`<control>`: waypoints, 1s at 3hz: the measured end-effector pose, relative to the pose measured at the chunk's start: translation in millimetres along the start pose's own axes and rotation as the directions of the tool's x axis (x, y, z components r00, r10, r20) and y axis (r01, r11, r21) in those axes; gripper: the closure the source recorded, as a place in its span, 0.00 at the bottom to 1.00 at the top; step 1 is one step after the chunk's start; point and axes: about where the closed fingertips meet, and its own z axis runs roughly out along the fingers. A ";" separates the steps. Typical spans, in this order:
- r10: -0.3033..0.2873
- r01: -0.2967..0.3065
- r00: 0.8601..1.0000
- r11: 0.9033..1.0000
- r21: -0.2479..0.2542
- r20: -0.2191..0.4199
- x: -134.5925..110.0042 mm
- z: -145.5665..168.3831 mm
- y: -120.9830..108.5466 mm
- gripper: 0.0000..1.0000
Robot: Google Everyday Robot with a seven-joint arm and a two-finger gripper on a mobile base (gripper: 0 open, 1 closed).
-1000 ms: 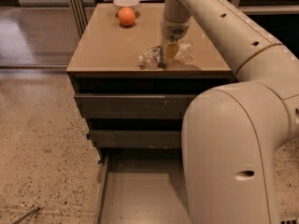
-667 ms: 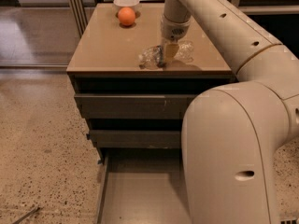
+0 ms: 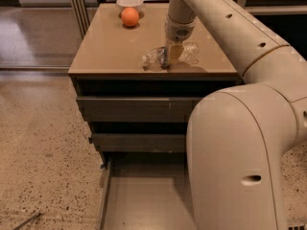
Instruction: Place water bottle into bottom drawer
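Observation:
The water bottle [image 3: 158,57] lies on its side on the brown cabinet top [image 3: 110,47], near the front edge, clear and crinkled with a dark band. My gripper [image 3: 171,56] is down on the bottle's middle, its fingers around the bottle. The bottom drawer [image 3: 144,195] is pulled out below, a grey tray with a flat floor; my arm's big white body hides its right part.
An orange ball [image 3: 129,17] and a white bowl [image 3: 130,2] stand at the back of the cabinet top. Two narrower drawers [image 3: 134,108] sit above the bottom one, slightly out. Speckled floor lies to the left.

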 end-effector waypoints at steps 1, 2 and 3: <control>-0.033 0.033 0.997 0.999 -0.008 -0.064 -4.6 -10.9 5.6 1.00; -0.053 0.053 0.998 0.999 -0.003 -0.046 -10.4 -49.7 25.1 1.00; -0.044 0.043 0.999 0.999 0.009 0.028 -11.4 -92.6 58.6 1.00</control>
